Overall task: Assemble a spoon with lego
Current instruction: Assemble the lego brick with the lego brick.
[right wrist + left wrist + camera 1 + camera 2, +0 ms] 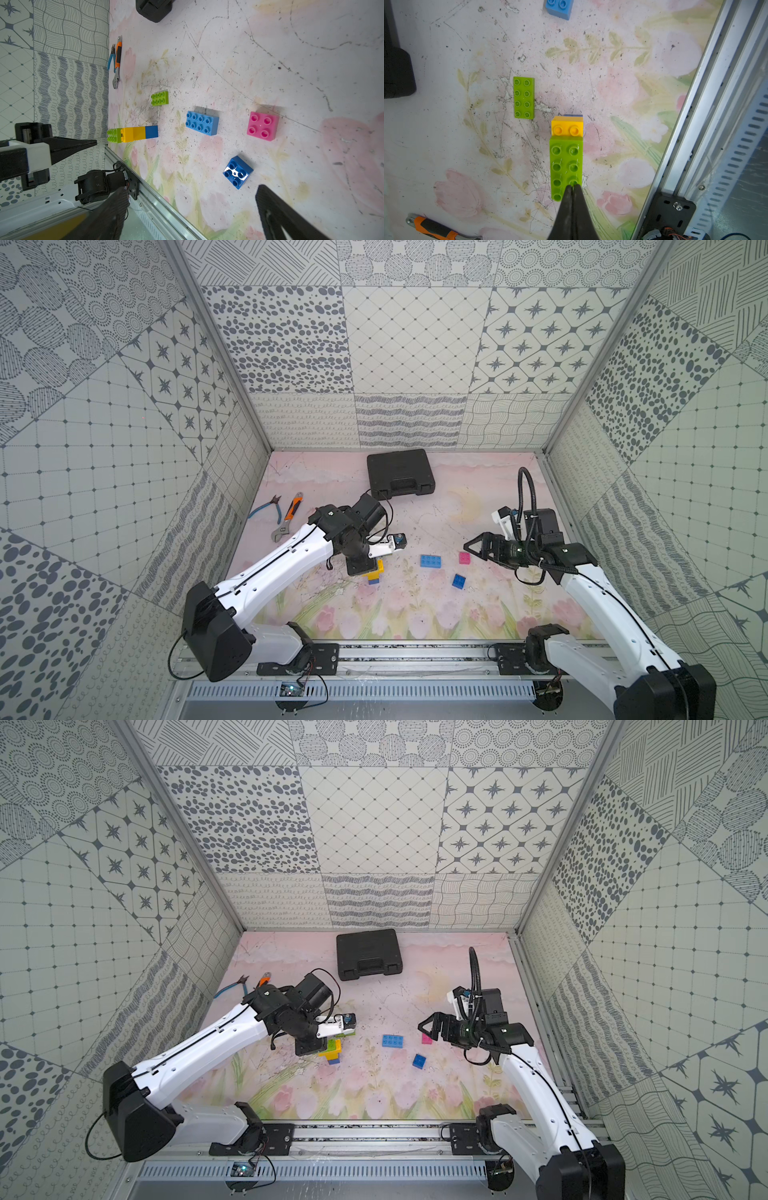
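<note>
The spoon (pixel 133 134) stands upright as a stack: a lime green oblong brick (pixel 565 166) on yellow, on a dark blue base; it shows in both top views (pixel 374 572) (pixel 334 1050). My left gripper (pixel 573 187) is shut with nothing in it, its tips just above one end of that green brick. Loose lego lies flat nearby: a lime green oblong (pixel 523 97), a light blue oblong (pixel 202 120), a pink square (pixel 262 126) and a dark blue square (pixel 238 172). My right gripper (pixel 189 193) hangs open and holds nothing, above the floor near the pink and dark blue squares.
A black plastic case (pixel 400 475) lies at the back. An orange-handled wrench (pixel 289 516) and blue-handled pliers (pixel 266 508) lie at the back left. An aluminium rail (pixel 415 655) runs along the front edge. Patterned walls close in three sides.
</note>
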Action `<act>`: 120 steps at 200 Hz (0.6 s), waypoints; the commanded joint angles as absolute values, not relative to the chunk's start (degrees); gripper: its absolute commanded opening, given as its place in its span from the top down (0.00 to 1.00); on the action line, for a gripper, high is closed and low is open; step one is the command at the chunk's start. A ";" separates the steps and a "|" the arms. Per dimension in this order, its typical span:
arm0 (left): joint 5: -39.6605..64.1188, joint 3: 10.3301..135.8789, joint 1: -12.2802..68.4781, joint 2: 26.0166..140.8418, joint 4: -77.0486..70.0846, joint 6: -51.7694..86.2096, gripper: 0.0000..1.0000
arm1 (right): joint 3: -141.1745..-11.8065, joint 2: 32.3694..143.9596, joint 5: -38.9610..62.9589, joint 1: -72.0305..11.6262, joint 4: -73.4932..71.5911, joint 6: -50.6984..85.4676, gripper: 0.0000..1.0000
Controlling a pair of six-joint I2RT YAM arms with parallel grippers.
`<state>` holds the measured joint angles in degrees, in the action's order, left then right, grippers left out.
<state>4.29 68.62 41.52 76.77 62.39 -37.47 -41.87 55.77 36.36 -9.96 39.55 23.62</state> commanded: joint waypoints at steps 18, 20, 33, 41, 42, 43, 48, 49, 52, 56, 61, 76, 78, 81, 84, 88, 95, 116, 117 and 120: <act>6.81 68.98 40.54 79.93 61.64 -37.17 1.00 | -41.32 55.81 36.02 -10.13 37.40 23.20 0.02; 6.95 68.99 40.52 79.95 61.55 -37.18 1.00 | -41.25 55.88 35.99 -10.11 37.43 23.25 0.02; 6.96 68.91 40.43 80.52 61.42 -37.29 1.00 | -41.24 55.83 36.03 -10.17 37.44 23.12 0.02; 6.73 68.70 40.37 81.07 61.60 -37.43 1.00 | -41.15 55.85 36.04 -10.14 37.36 22.96 0.02; 6.70 68.67 40.36 81.10 61.56 -37.44 1.00 | -41.14 55.87 36.04 -10.17 37.36 22.95 0.02; 6.60 68.61 40.39 81.20 61.54 -37.44 1.00 | -41.18 55.89 36.04 -10.14 37.31 22.95 0.02; 6.58 68.28 40.39 81.36 61.30 -37.44 1.00 | -41.11 55.85 36.04 -10.12 37.28 22.94 0.02; 6.67 68.24 40.41 81.37 61.28 -37.44 1.00 | -41.08 55.88 36.04 -10.11 37.27 22.94 0.02; 6.76 68.02 40.42 81.45 61.12 -37.44 1.00 | -41.06 55.86 36.09 -10.11 37.19 22.94 0.02; 7.03 67.76 40.35 81.47 60.78 -37.38 1.00 | -40.98 55.97 36.07 -10.11 37.09 22.94 0.02; 7.11 67.52 40.42 81.55 60.49 -37.22 1.00 | -40.96 55.97 36.12 -10.12 37.00 22.93 0.02; 7.55 66.55 40.40 81.93 60.67 -36.99 1.00 | -40.98 56.07 36.04 -10.15 37.00 22.94 0.02; 7.58 66.36 40.40 81.85 60.61 -36.93 1.00 | -41.01 56.05 36.01 -10.12 37.00 22.94 0.02; 7.50 65.94 40.42 81.69 60.37 -36.85 1.00 | -40.97 56.07 36.03 -10.11 36.98 22.86 0.02; 7.40 65.64 40.43 81.62 60.14 -36.71 1.00 | -41.03 56.15 36.03 -10.11 37.01 22.79 0.02; 7.34 65.09 40.42 81.42 59.95 -36.48 1.00 | -40.97 56.12 36.04 -10.11 37.02 22.70 0.02; 7.47 64.42 40.43 81.17 59.79 -36.20 1.00 | -41.02 56.12 36.04 -10.11 37.09 22.60 0.02; 7.51 62.07 40.42 80.08 58.90 -35.33 1.00 | -40.79 56.16 35.95 -10.13 36.86 22.68 0.02; 7.62 61.97 40.42 79.98 58.85 -35.33 1.00 | -40.78 56.16 35.95 -10.12 36.80 22.68 0.02; 7.80 61.74 40.41 79.79 58.73 -35.33 1.00 | -40.86 56.16 35.95 -10.11 36.82 22.70 0.02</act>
